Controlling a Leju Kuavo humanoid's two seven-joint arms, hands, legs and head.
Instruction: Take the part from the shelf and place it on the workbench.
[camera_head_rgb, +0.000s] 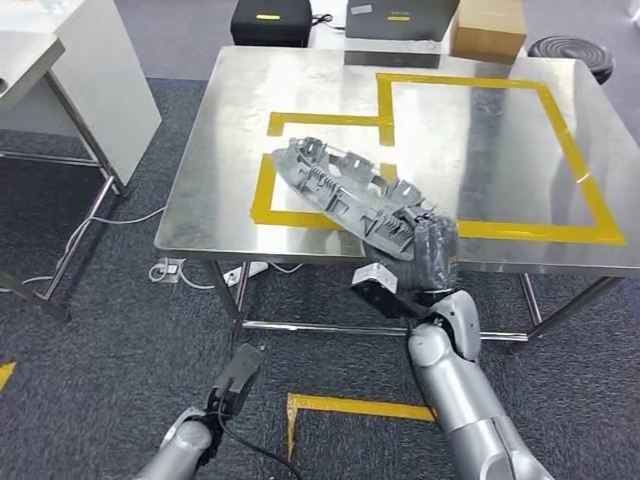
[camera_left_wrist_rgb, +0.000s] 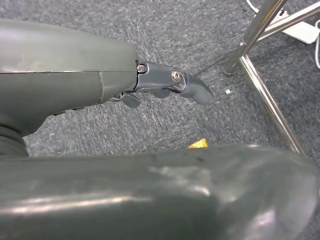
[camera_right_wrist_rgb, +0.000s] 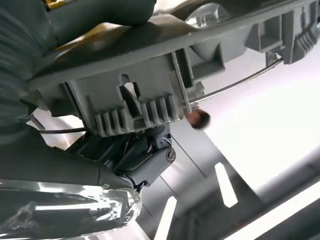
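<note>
Right hand (camera_head_rgb: 435, 250) grips one end of the long grey ribbed plastic part (camera_head_rgb: 347, 195); the rest runs away from the fingers (camera_right_wrist_rgb: 147, 162) across the yellow-taped steel workbench (camera_head_rgb: 498, 160). Left hand (camera_left_wrist_rgb: 113, 85) hangs over grey carpet (camera_left_wrist_rgb: 158, 120), fingers apart, holding nothing.

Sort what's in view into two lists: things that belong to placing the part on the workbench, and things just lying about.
Belongs to the job:
- grey plastic part, held over the bench's near edge
- right robot hand, gripping the part's end
- steel workbench
- yellow tape outlines

Just lying about:
- cardboard box
- black cases
- white table
- floor cables
</note>
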